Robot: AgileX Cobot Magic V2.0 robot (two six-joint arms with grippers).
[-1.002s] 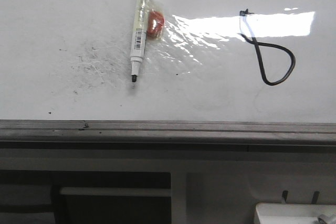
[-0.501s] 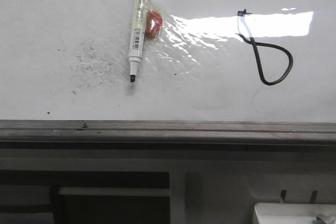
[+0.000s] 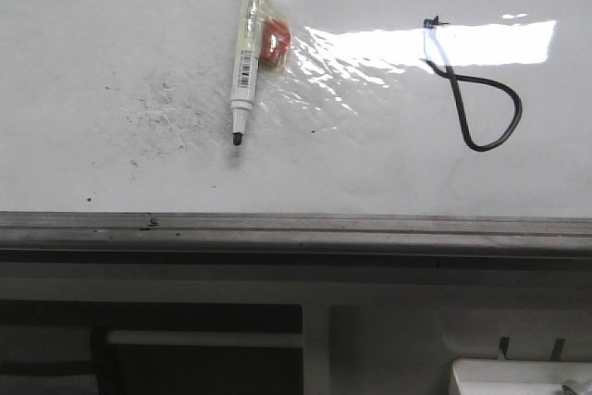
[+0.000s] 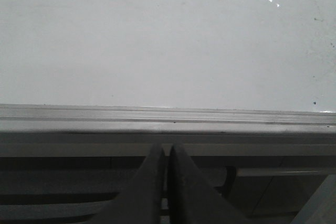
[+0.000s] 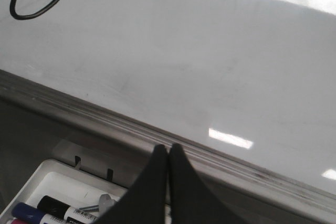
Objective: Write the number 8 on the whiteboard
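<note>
The whiteboard (image 3: 370, 168) is glossy white with a grey metal frame along its near edge (image 3: 296, 224). The number 8 (image 3: 450, 76) is a thin black tilted figure on its right side, with a small tick at the far end inside the glare. One loop of it shows in the right wrist view (image 5: 23, 18). A white marker (image 3: 245, 62) lies uncapped on the board, tip toward me. No gripper shows in the front view. My left gripper (image 4: 168, 148) is shut and empty, below the frame (image 4: 168, 121). My right gripper (image 5: 168, 148) is shut and empty, over the frame (image 5: 236, 166).
A red object (image 3: 274, 43) in clear crinkled wrap lies against the marker. Grey speckled smudges (image 3: 162, 113) lie left of the marker. A white tray (image 5: 39, 179) holding markers (image 5: 55, 205) sits below the frame under my right gripper; its corner shows in the front view (image 3: 518, 375).
</note>
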